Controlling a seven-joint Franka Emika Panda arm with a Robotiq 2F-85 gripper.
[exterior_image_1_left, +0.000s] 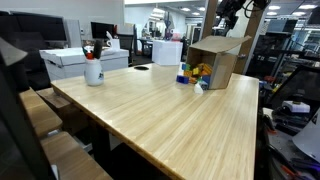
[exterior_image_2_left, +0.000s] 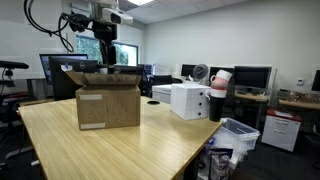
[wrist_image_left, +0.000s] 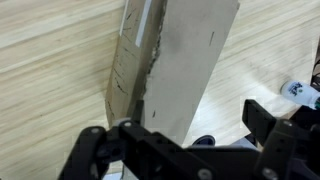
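Black gripper (wrist_image_left: 175, 128), jaws wide, hangs over creased cardboard box (wrist_image_left: 180, 50) on grained wooden table (wrist_image_left: 50, 60).

In an exterior view the camera looks along the surface (exterior_image_1_left: 170, 115) to the far box (exterior_image_1_left: 222, 68). In an exterior view it sits low, nearer the box (exterior_image_2_left: 108, 108). The wrist view looks straight down, close. All share the box.

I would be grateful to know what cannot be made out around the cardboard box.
- Inside of the cardboard box: hidden by its walls in both exterior views, by its flaps in the wrist view.
- Colourful items beside it: too small and blurred in an exterior view to identify.
- Gripper: its fingertips merge with the dark background in an exterior view.
- Blue-white thing: cut off by the wrist view's right edge.
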